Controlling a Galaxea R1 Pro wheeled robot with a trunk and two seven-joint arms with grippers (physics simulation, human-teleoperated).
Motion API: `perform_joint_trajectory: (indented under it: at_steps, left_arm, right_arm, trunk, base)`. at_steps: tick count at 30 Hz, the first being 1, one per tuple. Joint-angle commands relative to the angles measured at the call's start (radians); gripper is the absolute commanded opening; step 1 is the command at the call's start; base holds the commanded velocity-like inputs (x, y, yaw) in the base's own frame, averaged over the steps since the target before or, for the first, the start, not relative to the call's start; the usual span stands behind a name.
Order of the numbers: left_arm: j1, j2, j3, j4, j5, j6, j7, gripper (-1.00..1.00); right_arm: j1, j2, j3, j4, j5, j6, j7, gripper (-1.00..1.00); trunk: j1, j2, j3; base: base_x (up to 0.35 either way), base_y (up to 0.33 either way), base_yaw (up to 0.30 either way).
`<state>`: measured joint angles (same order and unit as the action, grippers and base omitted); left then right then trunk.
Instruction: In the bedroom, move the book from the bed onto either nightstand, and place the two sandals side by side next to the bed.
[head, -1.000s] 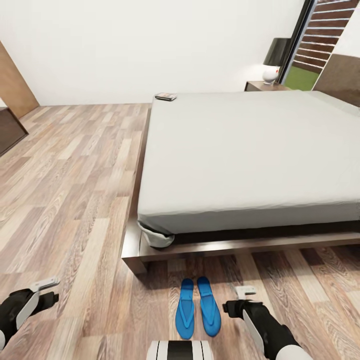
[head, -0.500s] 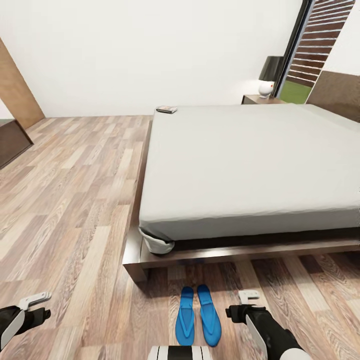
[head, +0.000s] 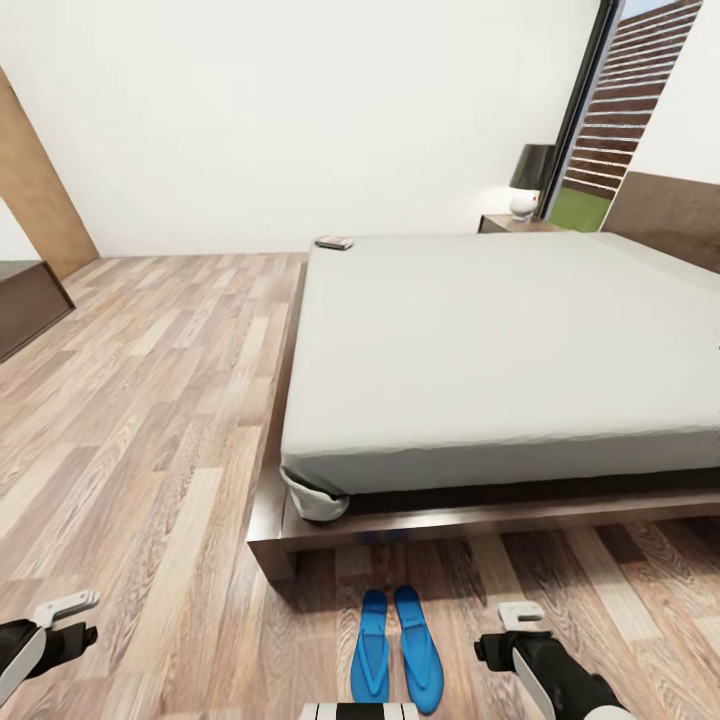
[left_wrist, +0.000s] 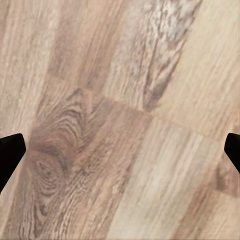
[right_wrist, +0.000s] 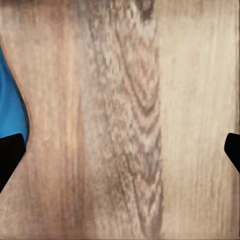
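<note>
Left gripper (head: 62, 606) sits at the 7 o'clock corner of the head view, above bare wood-plank floor (head: 150, 400). Its fingertips appear at opposite edges of the left wrist view, spread wide with nothing between them but floor planks.

Right gripper (head: 520, 614) sits at about 5 o'clock in the head view, above the floor near the foot of the bed (head: 500, 340). Its fingertips also stand at opposite edges of the right wrist view, spread wide and empty. A curved edge of one blue sandal (right_wrist: 11, 107) shows in the right wrist view just beside one fingertip.

Both sandals (head: 396, 658) lie at 6 o'clock in the head view, flat on the floor, side by side and roughly parallel, just off the corner of the dark wooden bed frame. They lie to the 9 o'clock side of the right gripper, apart from it.

Book (head: 334, 242) lies flat on the far corner of the pale grey mattress, at about 12 o'clock in the head view.

Nightstand (head: 510, 224) stands beyond the bed at about 1 o'clock, carrying a lamp (head: 530, 180) with a dark shade and white base. A tall dark-framed window (head: 610, 110) stands just beside it.
</note>
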<state>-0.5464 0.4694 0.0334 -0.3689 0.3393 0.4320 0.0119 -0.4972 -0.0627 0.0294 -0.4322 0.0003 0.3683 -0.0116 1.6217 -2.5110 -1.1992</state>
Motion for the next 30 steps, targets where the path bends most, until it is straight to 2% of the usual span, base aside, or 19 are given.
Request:
perform_joint_trajectory:
  at_steps: [1, 12, 27, 30]
  left_arm:
    - [0.000, 0.000, 0.003, 0.002, 0.006, 0.002, 0.001, 1.00]
    - [0.001, 0.001, 0.003, 0.020, 0.006, -0.018, 0.002, 1.00]
    - [0.015, 0.001, 0.002, 0.022, 0.005, -0.032, 0.005, 1.00]
    - [0.017, 0.000, 0.002, 0.022, -0.008, -0.037, 0.005, 1.00]
  right_arm:
    - [0.000, -0.005, 0.003, 0.001, 0.000, 0.006, -0.002, 1.00]
    - [0.000, -0.055, 0.003, 0.012, -0.002, 0.006, -0.001, 1.00]
    - [0.000, -0.089, 0.003, 0.013, -0.002, 0.006, -0.001, 1.00]
    - [0.000, -0.090, 0.003, 0.014, -0.002, 0.006, -0.001, 1.00]
  trunk:
    - [-0.001, 0.000, 0.003]
    - [-0.006, 0.003, 0.046]
    - [-0.012, 0.006, 0.104]
    - [-0.014, 0.007, 0.115]
  base:
    - [0.000, 0.000, 0.000]
    - [0.000, 0.000, 0.000]
    - [0.000, 0.000, 0.000]
    - [0.000, 0.000, 0.000]
